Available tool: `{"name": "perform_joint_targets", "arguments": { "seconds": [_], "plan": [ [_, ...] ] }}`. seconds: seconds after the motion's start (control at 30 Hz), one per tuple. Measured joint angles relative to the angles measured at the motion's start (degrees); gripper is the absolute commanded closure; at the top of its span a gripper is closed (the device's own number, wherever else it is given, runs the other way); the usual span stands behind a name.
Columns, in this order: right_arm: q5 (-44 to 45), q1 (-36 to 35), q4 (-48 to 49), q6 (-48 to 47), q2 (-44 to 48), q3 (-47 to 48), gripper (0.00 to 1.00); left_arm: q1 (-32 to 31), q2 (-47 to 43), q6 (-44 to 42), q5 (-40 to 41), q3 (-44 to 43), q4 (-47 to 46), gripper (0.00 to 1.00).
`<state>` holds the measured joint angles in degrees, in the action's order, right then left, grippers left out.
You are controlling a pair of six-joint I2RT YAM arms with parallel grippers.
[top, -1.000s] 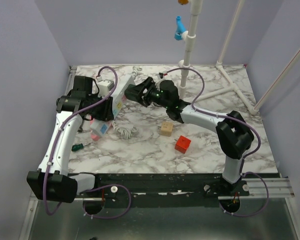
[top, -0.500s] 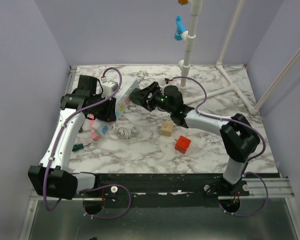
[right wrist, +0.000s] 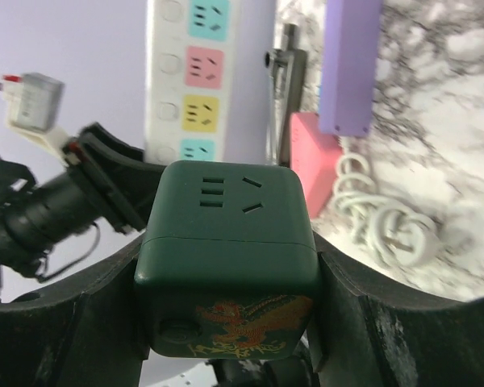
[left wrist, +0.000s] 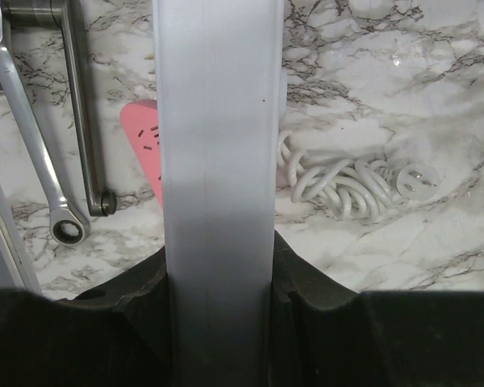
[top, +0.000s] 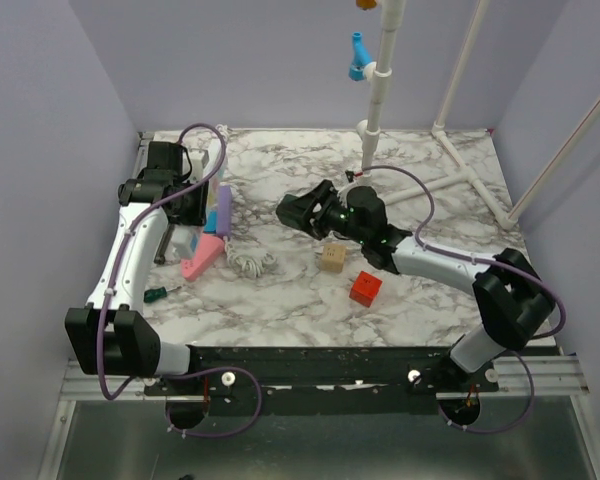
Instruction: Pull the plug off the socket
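The socket, a long white power strip (top: 215, 160) with coloured outlets (right wrist: 202, 68), is clamped in my left gripper (top: 192, 205) at the table's left. Its plain white back fills the left wrist view (left wrist: 218, 121) between the shut fingers (left wrist: 306, 298). The plug is a dark green cube (right wrist: 226, 242) with a gold dragon print. It sits gripped in my right gripper (right wrist: 226, 266). In the top view the right gripper (top: 292, 212) holds the plug (top: 298, 210) apart from the strip, with bare table between them.
A purple bar (top: 223, 208) and a pink piece (top: 200, 258) lie beside the strip. A coiled white cord (top: 248, 263) lies near them. A wooden block (top: 331, 258), a red block (top: 365, 288), a green screwdriver (top: 158, 294) and wrenches (left wrist: 32, 137) are on the table. White pipes (top: 380, 90) stand at the back.
The right gripper moved right and nearer with the green plug, away from the strip. The left gripper swung the strip leftwards, so a gap opened between plug and strip.
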<state>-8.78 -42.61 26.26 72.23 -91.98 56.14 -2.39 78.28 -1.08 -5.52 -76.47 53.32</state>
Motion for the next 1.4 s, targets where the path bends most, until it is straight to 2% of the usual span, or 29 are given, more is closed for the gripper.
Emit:
{"name": "perform_joint_targets", "arguments": {
  "seconds": [0.13,0.4,0.73,1.0,1.33,1.4],
  "plan": [
    [0.33,-0.04,-3.87,-1.79,3.04,-3.39,0.79,-0.09,-0.07,-0.24,-0.26,0.0,-0.5,1.0],
    [2.1,1.14,-19.06,-9.55,11.47,-3.96,0.78,-0.7,-0.15,-2.29,-7.74,0.39,-0.52,1.0],
    [4.52,2.03,-34.62,-16.31,10.88,-1.25,0.78,-6.21,-0.11,-3.89,-10.12,7.89,-1.38,1.0],
    [6.32,5.05,-41.31,-18.53,10.73,-1.18,0.8,-14.34,2.01,-4.55,-8.63,9.4,-2.56,1.0],
    [9.73,12.85,-46.16,-20.41,9.09,-1.03,0.8,-14.49,5.33,-5.2,-8.7,11.28,-5.03,1.0],
    [10.69,13.4,-46.14,-20.44,7.85,-1.03,0.75,-14.49,5.49,-5.33,-8.7,12.04,-5.31,1.0]
  ]
}}
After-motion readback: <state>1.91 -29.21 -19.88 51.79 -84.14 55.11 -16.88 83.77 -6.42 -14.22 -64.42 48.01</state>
